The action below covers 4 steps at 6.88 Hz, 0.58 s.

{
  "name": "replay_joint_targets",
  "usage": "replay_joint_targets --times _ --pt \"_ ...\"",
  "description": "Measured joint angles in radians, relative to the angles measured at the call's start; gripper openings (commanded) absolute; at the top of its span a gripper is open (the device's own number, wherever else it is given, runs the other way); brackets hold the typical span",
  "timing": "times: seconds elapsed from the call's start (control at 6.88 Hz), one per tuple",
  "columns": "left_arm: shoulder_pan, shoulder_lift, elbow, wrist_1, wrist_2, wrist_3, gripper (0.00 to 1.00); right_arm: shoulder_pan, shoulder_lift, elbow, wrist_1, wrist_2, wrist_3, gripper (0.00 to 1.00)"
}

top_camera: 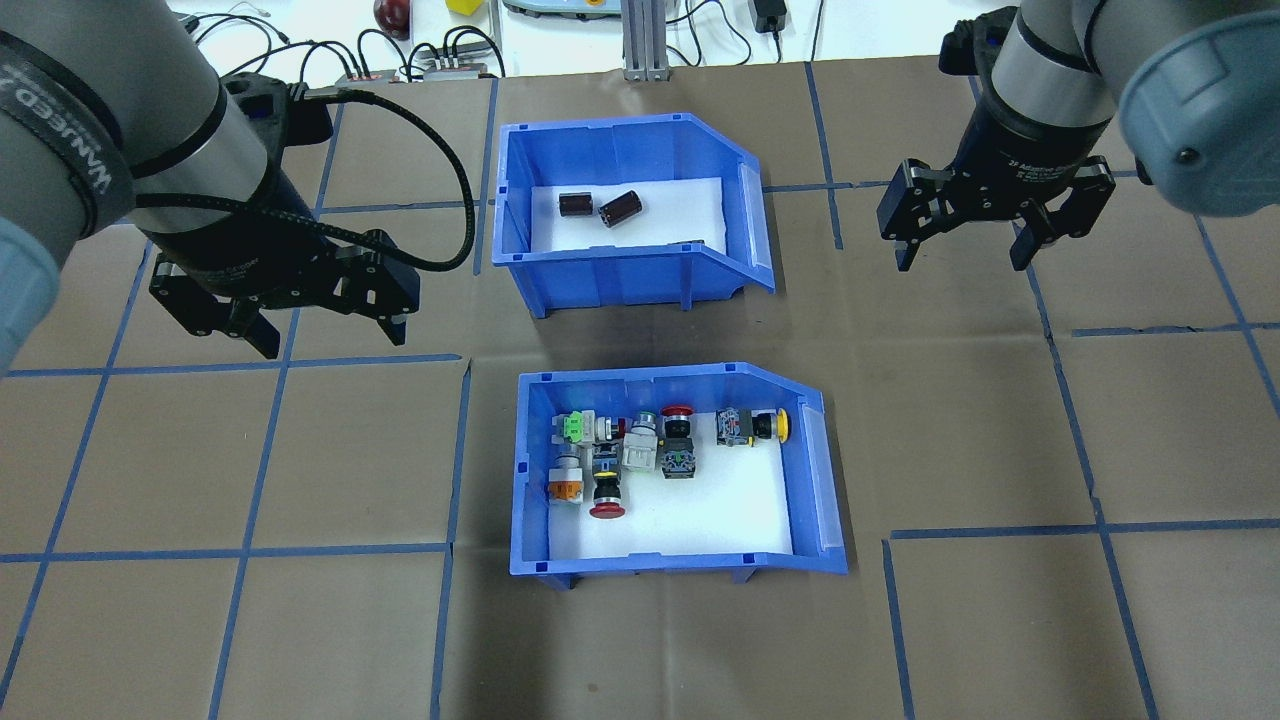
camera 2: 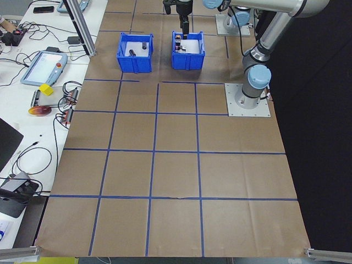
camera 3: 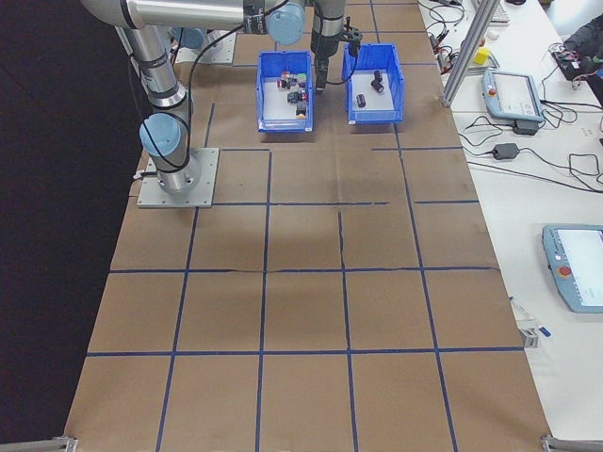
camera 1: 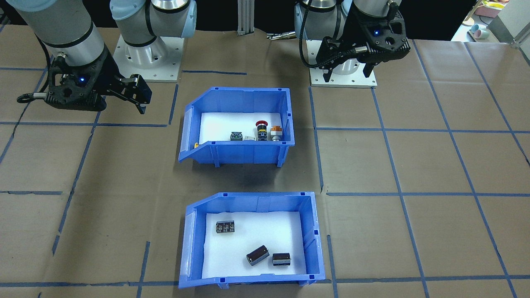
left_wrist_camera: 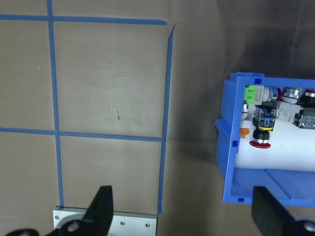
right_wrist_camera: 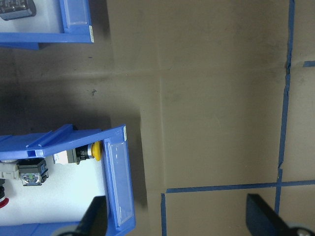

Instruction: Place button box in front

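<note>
Left gripper (top_camera: 312, 328): jaws standing spread, empty, hovering over the table (top_camera: 300, 450) left of both bins.
Right gripper (top_camera: 968, 250): jaws standing spread, empty, hanging right of the bins.
Button box (top_camera: 530, 470): sitting on the table's robot side, between the grippers.
Second blue bin (top_camera: 620, 275): lying beyond it, holding black cylinders (top_camera: 619, 207).

button box (top_camera: 680, 560) nearer robot (second bin (top_camera: 640, 275) beyond)
</note>
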Motion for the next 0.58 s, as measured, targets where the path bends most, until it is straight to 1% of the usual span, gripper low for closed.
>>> replay_joint_targets --times 0.44,0.58 --pt "-0.003 0.024 -0.053 -0.008 0.008 -0.347 0.99 -0.001 0.004 -0.006 0.006 -0.005 -0.033 1.0" --pt "-0.009 0.043 -0.08 -0.012 -0.007 -0.496 0.99 -0.001 0.013 -0.014 0.002 -0.017 -0.062 1.0"
